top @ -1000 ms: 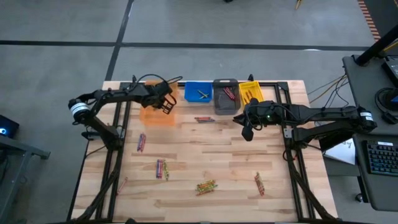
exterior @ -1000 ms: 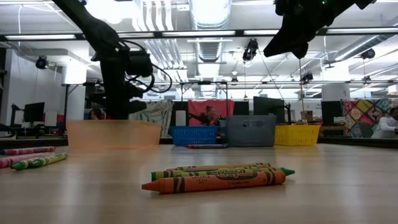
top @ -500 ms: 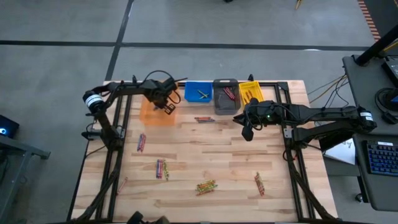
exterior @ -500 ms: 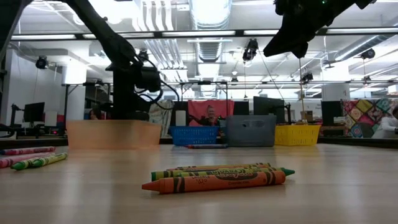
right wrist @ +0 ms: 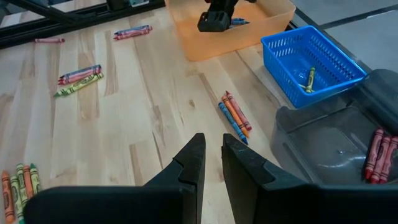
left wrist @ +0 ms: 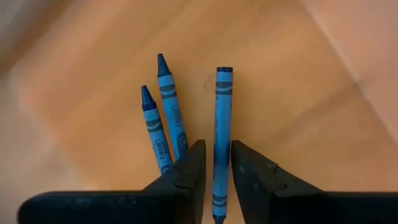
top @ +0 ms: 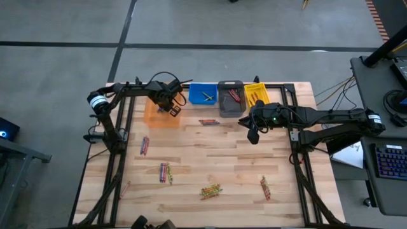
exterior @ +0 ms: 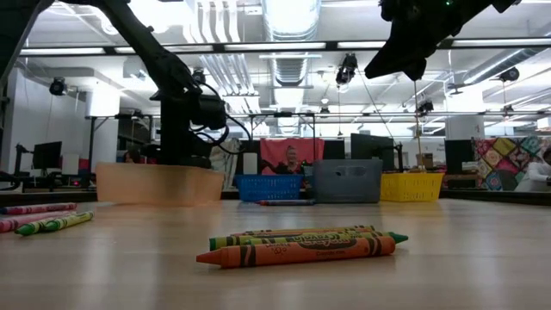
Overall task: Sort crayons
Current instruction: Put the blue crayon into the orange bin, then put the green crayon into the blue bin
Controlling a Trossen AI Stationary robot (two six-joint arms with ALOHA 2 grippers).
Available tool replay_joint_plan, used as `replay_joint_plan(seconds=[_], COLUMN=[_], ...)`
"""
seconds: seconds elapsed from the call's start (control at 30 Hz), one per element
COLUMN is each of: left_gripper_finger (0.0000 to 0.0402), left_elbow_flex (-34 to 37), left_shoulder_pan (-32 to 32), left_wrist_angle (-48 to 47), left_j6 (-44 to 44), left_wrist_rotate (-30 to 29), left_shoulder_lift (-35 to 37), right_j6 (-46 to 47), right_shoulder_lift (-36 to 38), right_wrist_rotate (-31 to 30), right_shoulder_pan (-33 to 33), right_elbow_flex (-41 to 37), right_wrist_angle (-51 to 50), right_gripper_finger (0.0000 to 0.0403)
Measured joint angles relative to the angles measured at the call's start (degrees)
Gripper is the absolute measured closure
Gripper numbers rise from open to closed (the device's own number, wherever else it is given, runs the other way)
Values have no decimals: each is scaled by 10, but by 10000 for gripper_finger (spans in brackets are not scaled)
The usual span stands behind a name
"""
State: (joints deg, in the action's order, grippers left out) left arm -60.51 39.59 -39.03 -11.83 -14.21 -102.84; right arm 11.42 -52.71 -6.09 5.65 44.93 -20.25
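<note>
Orange bin holds blue crayons; left tool above.

Left tool lowered, seemingly slightly parted; right tool raised.

— How many bins?

— Four in a row: an orange bin, a blue bin, a grey bin and a yellow bin.

— And arms?

— Two, each with one hand: the left hand and the right hand.

— Crayons in the orange bin?

— Three blue crayons show in the left wrist view.

— In the others?

— Two show in the blue bin; the grey holds about three red crayons.

— On the counter?

— Five loose clusters and one lone crayon; singly, I can't count them.
</note>
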Motion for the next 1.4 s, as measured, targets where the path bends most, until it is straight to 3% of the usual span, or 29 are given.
replay_joint_plan(seconds=[0.4,0.7,0.87,1.1,1.3,1.4], left_gripper_finger=[318,318,318,318,318,318], left_elbow_flex=[1,2,3,3,3,3], left_shoulder_pan=[0,-35,-87,-198,-291,-334], left_wrist_angle=[-10,-8,26,91,50,-1], left_j6=[19,23,35,102,87,58], left_wrist_rotate=[-8,-3,-4,-4,7,54], left_shoulder_lift=[38,116,167,213,246,255], right_j6=[2,18,7,4,4,-6], right_shoulder_lift=[0,-21,-72,-143,-171,-173], right_wrist_rotate=[0,-26,-27,-27,-27,-28], right_shoulder_pan=[0,2,10,13,13,13], right_elbow_flex=[0,0,12,58,89,94], right_wrist_angle=[0,33,47,-18,-84,-96], right_gripper_finger=[359,359,359,359,359,359])
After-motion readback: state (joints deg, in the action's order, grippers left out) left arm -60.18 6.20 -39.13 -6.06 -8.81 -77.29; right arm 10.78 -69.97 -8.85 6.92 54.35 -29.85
